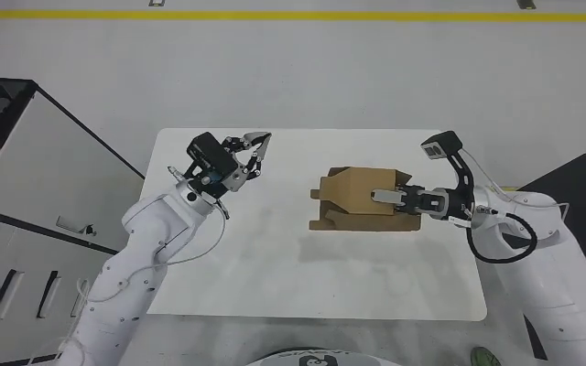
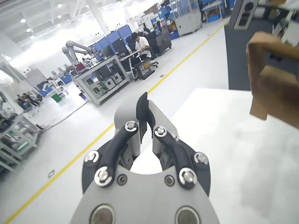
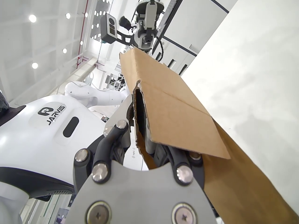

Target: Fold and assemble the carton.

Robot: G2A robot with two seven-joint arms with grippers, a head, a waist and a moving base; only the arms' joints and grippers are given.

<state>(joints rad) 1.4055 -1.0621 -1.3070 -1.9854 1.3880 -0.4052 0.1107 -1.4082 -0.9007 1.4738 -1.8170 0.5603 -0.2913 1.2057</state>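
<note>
The brown cardboard carton (image 1: 362,199) is held partly folded and still open by the right gripper above the white table (image 1: 275,270), right of the table's centre, its panels standing up while small flaps are sticking out toward the table's left side.

There is one carton (image 1: 352,188), of brown cardboard, and one desk (image 1: 275,274), white, above which the right gripper holds it. The arms number two: the left arm (image 1: 156,229) and the right arm (image 1: 513,220). Each arm ends in one gripper, so there are two of those as well: the left gripper (image 2: 147,101) and the right gripper (image 1: 377,196). Each gripper has two fingers (image 2: 142,110), four in all. Each wrist carries one camera block, making two: the left camera block (image 1: 206,149) and the right camera block (image 1: 441,146). On the floor (image 1: 366,73) beyond the desk runs one yellow line (image 1: 293,16). The carton's flaps overlap too much to count.
</note>
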